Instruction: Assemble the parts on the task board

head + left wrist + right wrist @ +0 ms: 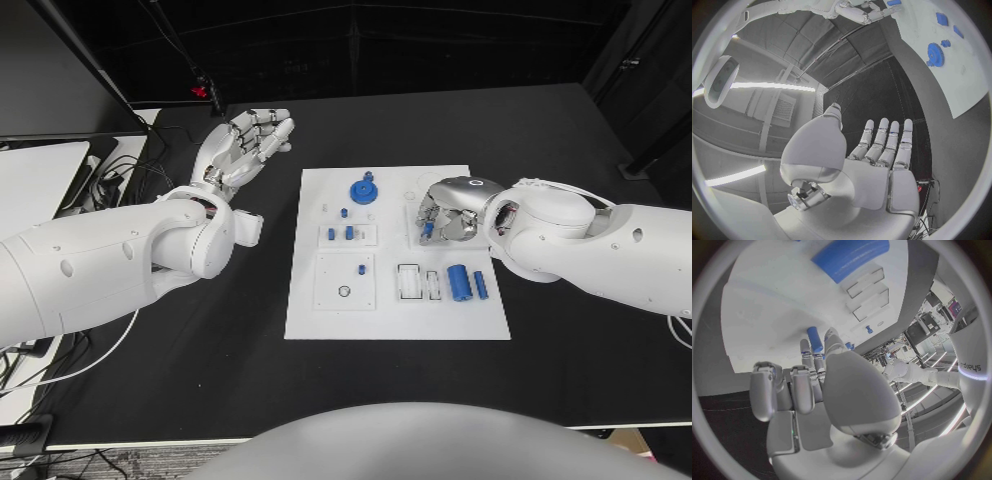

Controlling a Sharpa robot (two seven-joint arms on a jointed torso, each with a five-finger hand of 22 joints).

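One board [389, 310] lies on one desk [577, 350]. On it: one blue gear [364, 191], two blue cylinders [459, 282] side by side, and several small blue pegs [348, 233], too small to count surely. Two hands [248, 140] show.

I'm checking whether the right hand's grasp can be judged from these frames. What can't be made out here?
- Head view: the right hand covers the task board beneath it; whether it grips a part is hidden.
- Right wrist view: a blue part sits at the fingertips, its lower end hidden behind the fingers.
- Head view: the small blue pegs are too small to identify.
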